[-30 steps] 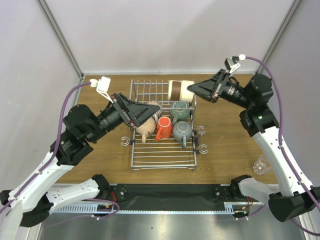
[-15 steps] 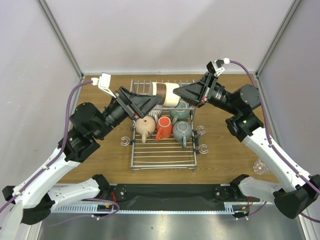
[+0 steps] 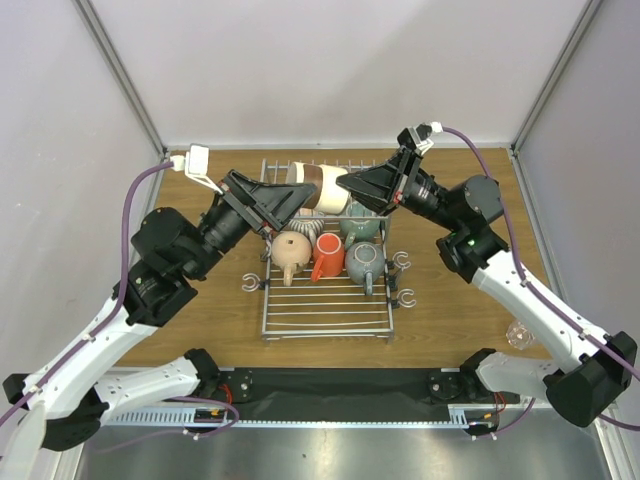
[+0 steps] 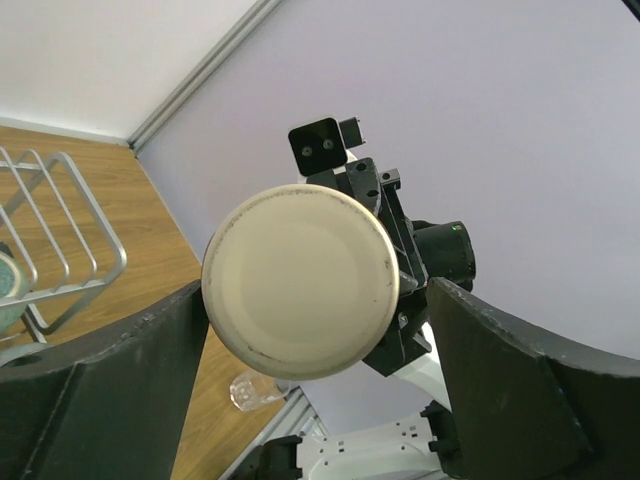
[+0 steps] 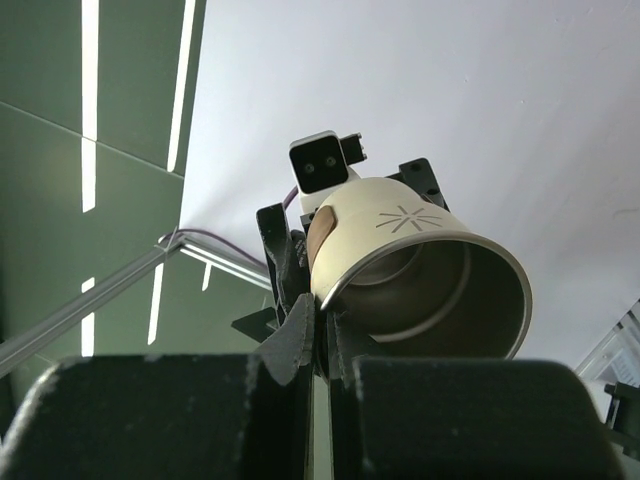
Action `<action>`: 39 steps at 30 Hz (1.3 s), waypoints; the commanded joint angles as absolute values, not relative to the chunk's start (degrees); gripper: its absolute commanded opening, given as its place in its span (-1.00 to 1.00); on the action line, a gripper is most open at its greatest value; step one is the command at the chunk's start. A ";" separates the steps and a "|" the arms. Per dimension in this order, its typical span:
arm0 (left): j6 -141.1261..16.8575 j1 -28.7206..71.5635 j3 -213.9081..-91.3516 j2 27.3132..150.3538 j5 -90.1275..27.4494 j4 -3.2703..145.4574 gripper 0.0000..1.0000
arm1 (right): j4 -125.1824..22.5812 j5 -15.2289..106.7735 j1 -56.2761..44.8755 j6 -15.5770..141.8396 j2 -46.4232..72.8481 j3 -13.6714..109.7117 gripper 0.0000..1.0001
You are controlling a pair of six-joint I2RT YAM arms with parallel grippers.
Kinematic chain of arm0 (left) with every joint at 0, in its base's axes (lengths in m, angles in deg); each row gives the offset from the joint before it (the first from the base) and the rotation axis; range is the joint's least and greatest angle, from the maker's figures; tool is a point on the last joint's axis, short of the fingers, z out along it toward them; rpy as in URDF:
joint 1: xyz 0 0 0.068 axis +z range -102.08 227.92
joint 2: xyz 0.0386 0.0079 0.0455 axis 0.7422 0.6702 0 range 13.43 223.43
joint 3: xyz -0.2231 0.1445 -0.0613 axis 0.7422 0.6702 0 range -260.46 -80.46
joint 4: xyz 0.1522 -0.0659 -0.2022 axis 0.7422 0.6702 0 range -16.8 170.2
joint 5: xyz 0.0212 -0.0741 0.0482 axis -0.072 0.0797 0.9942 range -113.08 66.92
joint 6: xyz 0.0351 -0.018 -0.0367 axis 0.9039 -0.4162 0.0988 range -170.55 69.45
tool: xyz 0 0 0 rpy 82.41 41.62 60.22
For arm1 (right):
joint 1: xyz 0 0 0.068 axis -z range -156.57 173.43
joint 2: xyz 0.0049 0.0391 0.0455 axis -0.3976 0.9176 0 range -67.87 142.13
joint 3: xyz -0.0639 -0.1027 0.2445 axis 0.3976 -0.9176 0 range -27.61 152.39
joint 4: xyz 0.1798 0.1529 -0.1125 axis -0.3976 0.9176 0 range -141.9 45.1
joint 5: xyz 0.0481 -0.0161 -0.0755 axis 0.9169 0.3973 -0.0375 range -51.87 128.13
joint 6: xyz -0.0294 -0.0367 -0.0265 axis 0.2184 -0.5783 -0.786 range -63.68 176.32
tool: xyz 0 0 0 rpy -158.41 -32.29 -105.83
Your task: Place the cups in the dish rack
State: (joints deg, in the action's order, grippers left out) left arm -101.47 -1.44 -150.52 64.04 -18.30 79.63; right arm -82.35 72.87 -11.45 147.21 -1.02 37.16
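Note:
A beige cup with a brown band hangs on its side in the air above the back of the dish rack. My right gripper is shut on the cup's rim; in the right wrist view the cup opens toward the camera above the gripper. My left gripper is open, its jaws on either side of the cup's base, with a gap on the right side. The left gripper holds nothing.
In the rack lie a beige cup, a red-orange mug, a grey-green mug and a teal-green mug. A clear glass lies on the table at the right; it also shows in the left wrist view.
My right arm has carried the beige cup leftward over the rack's back. My left gripper has stayed nearly still above the rack and now brackets the cup's base.

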 commanded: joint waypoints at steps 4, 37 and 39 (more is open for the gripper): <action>-99.34 -1.83 -151.30 63.88 -17.28 77.24 0.86 | -86.70 71.97 -12.78 148.25 -0.11 38.13 -1.00; -85.54 -6.39 -144.56 58.96 -10.26 114.24 -0.99 | -6.64 71.09 14.28 105.98 -7.75 54.57 0.45; -85.54 -7.97 -142.35 59.04 -9.46 116.16 -1.00 | -6.28 72.14 15.69 106.24 -8.71 53.08 0.44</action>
State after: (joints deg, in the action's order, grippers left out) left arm -87.33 -5.75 -145.10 60.08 -12.42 111.76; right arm -13.11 70.38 14.32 110.82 -7.40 54.10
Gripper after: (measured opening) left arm 0.737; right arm 0.726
